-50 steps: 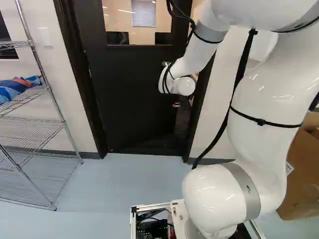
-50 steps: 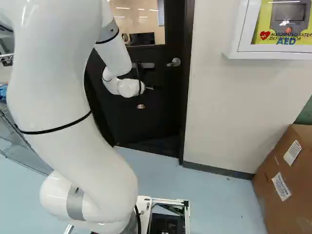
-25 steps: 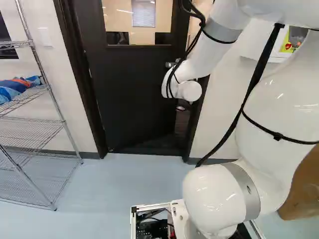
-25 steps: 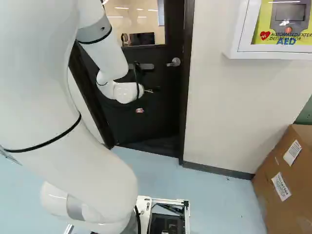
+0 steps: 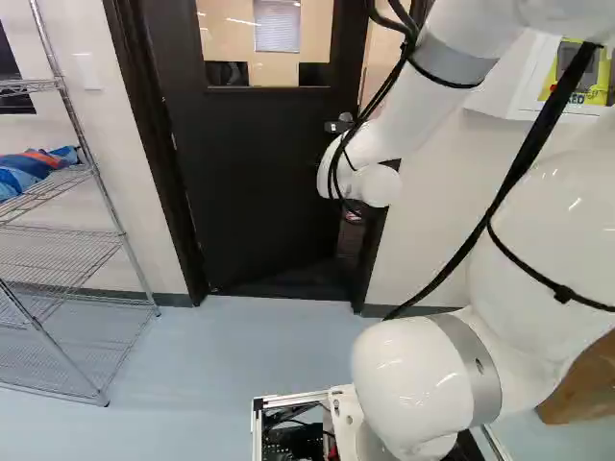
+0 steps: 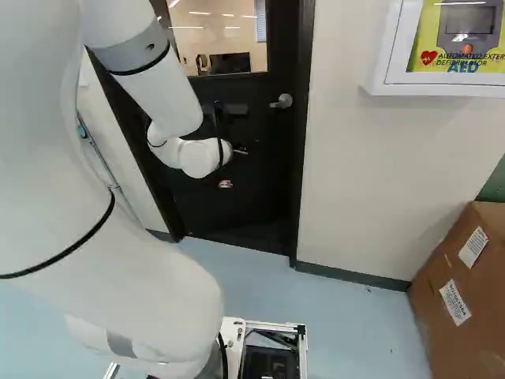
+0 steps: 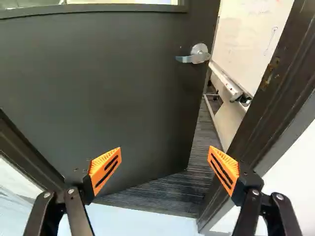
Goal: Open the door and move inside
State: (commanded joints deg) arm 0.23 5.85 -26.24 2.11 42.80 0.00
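A wire shelf stands at the left of the left base view. Right of it, the door is ajar: long axis upright, panel angled away from the arm toward its free edge. Finish: dark, flat; window above, silver lever handle near the free edge. The end effector, fingers spread, appears near the doorway.

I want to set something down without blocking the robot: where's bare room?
Floor shows between the wire shelf and the base, and between the base and the cardboard box. A gap shows between door and frame, but it's crowded: gripper before it, whiteboard beyond.
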